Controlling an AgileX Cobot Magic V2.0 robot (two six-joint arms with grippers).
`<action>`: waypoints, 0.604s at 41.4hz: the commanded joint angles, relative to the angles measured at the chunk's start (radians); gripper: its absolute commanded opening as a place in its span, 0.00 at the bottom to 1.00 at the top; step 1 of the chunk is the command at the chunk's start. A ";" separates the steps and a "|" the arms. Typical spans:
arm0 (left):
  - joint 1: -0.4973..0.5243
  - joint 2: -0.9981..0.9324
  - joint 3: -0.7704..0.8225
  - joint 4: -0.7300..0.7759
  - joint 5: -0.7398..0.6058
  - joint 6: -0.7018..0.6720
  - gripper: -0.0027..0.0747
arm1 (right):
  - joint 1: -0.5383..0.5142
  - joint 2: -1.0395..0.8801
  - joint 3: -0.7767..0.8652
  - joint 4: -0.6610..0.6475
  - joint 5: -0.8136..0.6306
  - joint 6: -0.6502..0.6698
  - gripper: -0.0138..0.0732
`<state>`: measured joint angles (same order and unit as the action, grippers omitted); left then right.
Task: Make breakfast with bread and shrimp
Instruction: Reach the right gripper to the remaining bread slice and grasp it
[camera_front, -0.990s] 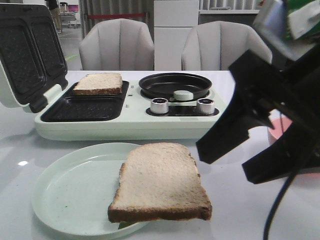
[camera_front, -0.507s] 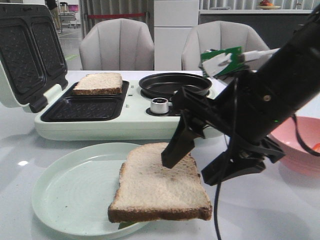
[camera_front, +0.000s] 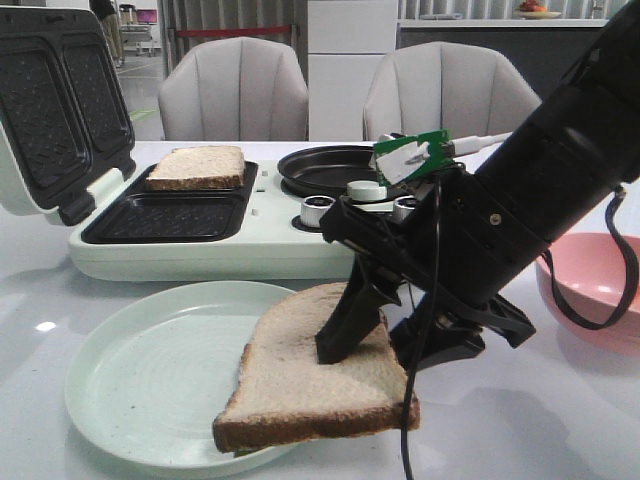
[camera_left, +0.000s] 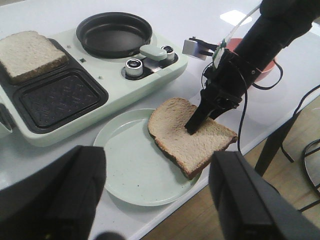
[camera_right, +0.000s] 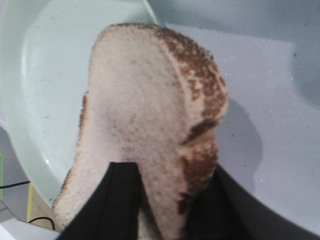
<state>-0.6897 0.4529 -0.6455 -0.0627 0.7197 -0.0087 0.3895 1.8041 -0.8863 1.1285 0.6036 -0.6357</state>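
Note:
One bread slice (camera_front: 300, 390) lies half on the pale green plate (camera_front: 140, 370), its right edge over the rim; it also shows in the left wrist view (camera_left: 192, 140) and the right wrist view (camera_right: 145, 115). My right gripper (camera_front: 385, 350) is shut on this slice, one finger on its top and the other at its right crust edge (camera_right: 167, 210). The second bread slice (camera_front: 197, 165) sits in the back well of the sandwich maker (camera_front: 260, 250). My left gripper (camera_left: 160, 200) is open and empty, high above the table's front edge. No shrimp shows.
The sandwich maker's lid (camera_front: 50, 100) stands open at the left. A black round pan (camera_front: 330, 165) and two knobs sit on its right half. A pink bowl (camera_front: 590, 290) stands at the right behind my right arm. Two chairs stand behind the table.
My right gripper came down from the right onto the plate's bread slice and closed round its right edge. The slice has shifted and tilted slightly.

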 joint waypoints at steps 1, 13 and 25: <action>-0.005 0.007 -0.030 -0.012 -0.085 -0.001 0.67 | -0.001 -0.040 -0.019 -0.002 0.026 -0.026 0.40; -0.005 0.007 -0.030 -0.012 -0.085 -0.001 0.67 | -0.001 -0.116 -0.019 -0.044 0.026 -0.026 0.26; -0.005 0.007 -0.030 -0.012 -0.085 -0.001 0.67 | -0.001 -0.258 -0.021 -0.047 0.014 -0.026 0.20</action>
<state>-0.6897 0.4529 -0.6455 -0.0627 0.7197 -0.0087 0.3895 1.6252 -0.8886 1.0554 0.6107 -0.6461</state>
